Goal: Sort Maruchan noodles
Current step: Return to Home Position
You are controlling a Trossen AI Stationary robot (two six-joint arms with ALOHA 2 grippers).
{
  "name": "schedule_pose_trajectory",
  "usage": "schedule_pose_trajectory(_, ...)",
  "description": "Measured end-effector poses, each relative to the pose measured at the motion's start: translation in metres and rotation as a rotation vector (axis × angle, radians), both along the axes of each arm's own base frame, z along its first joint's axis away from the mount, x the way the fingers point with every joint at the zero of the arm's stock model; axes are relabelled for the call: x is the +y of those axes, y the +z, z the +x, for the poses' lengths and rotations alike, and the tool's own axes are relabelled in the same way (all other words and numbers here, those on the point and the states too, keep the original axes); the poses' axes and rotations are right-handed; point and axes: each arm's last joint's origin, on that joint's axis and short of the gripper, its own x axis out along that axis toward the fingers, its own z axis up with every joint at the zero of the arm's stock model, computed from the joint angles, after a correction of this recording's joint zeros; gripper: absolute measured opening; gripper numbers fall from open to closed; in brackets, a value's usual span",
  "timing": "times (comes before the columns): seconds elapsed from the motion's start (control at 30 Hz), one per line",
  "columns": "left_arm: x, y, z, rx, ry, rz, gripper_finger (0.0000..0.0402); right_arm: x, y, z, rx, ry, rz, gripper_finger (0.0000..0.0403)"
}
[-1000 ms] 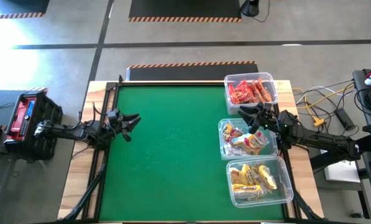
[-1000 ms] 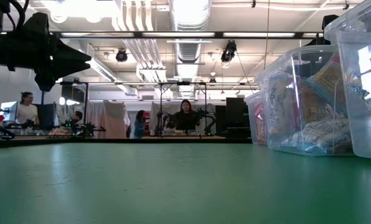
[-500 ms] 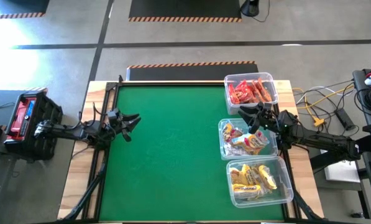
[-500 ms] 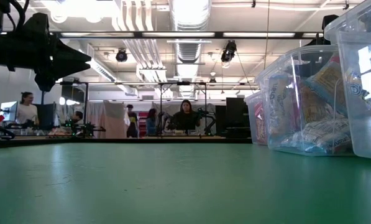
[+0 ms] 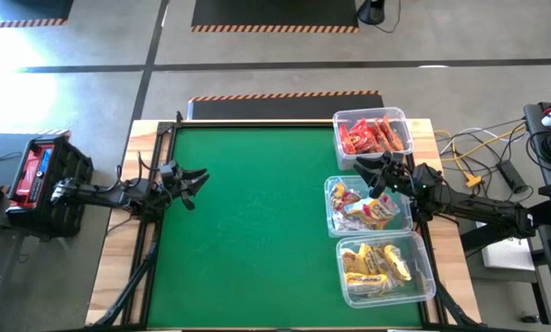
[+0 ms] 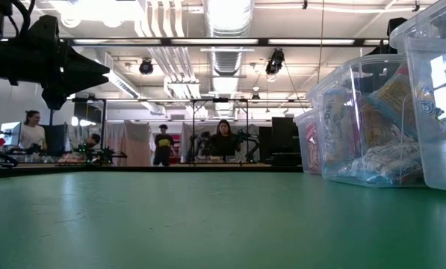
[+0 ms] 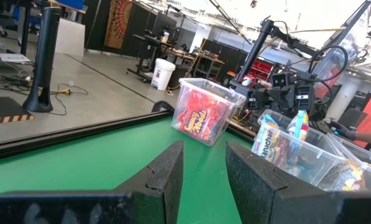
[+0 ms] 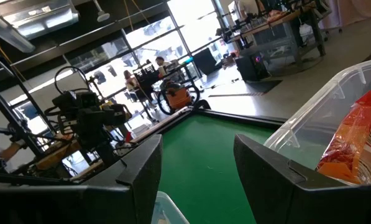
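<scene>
nothing on the table has shifted over the last second: both arms and all three bins sit exactly as they did, and only a person (image 6: 161, 143) walking in the room behind the table has changed place in the low view. at the left edge of the green table (image 5: 257, 231) the left gripper (image 5: 196, 177) hangs above the mat and points toward the middle. its two fingers (image 7: 166, 171) are spread, with a clear gap and nothing between them. in the low view it shows as a dark shape high at the left, well off the mat. along the table's right edge three clear bins stand in a row, close beside one another. the far bin (image 5: 371, 112) holds the red packets (image 5: 375, 136). the middle bin (image 5: 329, 207) holds the blue-and-white packets (image 5: 349, 210), with some orange and yellow showing among them. the near bin (image 5: 386, 301) holds the yellow packets (image 5: 377, 263). the right gripper (image 5: 371, 175) hovers over the far rim of the middle bin, just beside the far bin, and faces the left arm across the table. its fingers (image 8: 141, 171) are parted and carry nothing. the right arm reaches in from beyond the table's right edge.
</scene>
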Motion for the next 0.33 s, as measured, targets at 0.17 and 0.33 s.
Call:
schedule_pose_trajectory(0.17,0.0,0.0003,0.0,-0.004,0.0,0.0,0.0103,0.0,0.0,0.0,0.0,0.0,0.0,0.0187)
schedule_pose_trajectory(0.33,0.0,0.0003,0.0,-0.003,0.0,0.0,0.0103,0.0,0.0,0.0,0.0,0.0,0.0,0.0187)
